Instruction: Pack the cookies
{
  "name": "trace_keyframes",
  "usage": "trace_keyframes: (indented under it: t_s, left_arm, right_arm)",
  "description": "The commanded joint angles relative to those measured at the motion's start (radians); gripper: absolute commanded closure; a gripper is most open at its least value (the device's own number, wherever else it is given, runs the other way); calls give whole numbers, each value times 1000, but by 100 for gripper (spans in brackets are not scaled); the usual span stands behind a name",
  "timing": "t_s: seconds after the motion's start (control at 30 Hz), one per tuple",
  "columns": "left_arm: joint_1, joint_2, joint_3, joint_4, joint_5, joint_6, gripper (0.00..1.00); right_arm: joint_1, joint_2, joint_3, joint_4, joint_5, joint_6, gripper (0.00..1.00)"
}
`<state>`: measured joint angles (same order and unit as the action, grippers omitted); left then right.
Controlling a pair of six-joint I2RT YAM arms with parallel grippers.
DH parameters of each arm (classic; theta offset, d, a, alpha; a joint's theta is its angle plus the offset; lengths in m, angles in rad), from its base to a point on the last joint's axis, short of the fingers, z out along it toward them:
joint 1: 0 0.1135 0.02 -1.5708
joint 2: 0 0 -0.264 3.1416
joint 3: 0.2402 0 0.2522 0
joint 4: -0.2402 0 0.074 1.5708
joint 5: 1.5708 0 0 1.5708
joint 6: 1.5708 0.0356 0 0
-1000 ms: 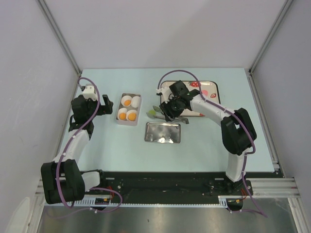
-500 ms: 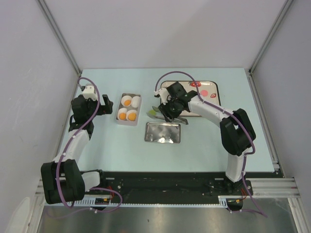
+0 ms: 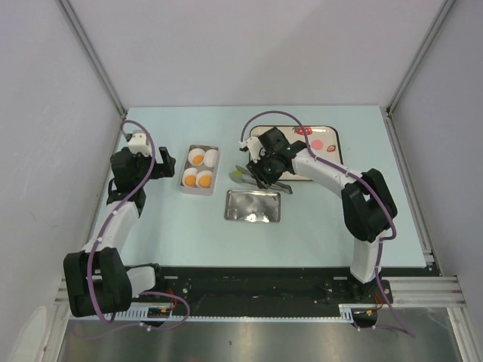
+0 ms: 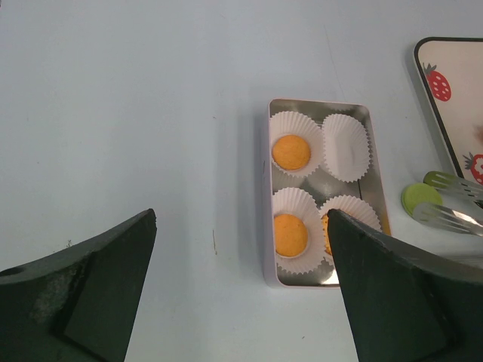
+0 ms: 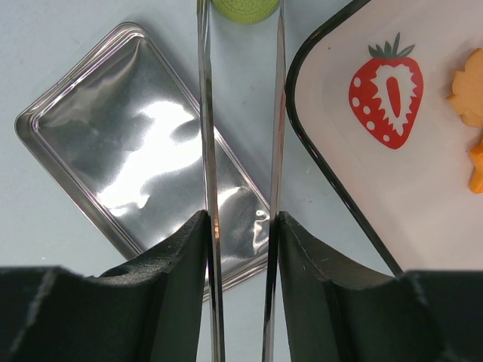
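We see three round, flat orange cookies [image 4: 290, 151] in four cups [image 4: 346, 147], ahead of our open left tool [image 4: 241, 219]; right tool [image 5: 241, 219] grips tongs [image 5: 205, 113].

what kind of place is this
Probably a robot lab cell, not a kitchen: bare grey walls box in a pale blue table, and two arms are bolted to a rail at its edge.
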<state>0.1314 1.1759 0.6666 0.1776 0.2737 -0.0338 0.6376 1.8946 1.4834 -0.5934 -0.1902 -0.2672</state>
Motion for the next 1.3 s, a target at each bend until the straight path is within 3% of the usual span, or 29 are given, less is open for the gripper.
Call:
trace_keyframes:
  t_s: [0.0, 0.83, 1.27]
  left_arm:
    - [7, -19, -5, 43, 7, 17, 0]
    - [8, -16, 4, 39, 9, 11, 0]
    - [7, -13, 8, 40, 10, 8, 0]
  right_arm:
    - [4, -15, 46, 27, 14, -12, 60]
    - [20, -57, 261, -55, 18, -9, 61]
    - [68, 57, 426, -79, 34, -10, 61]
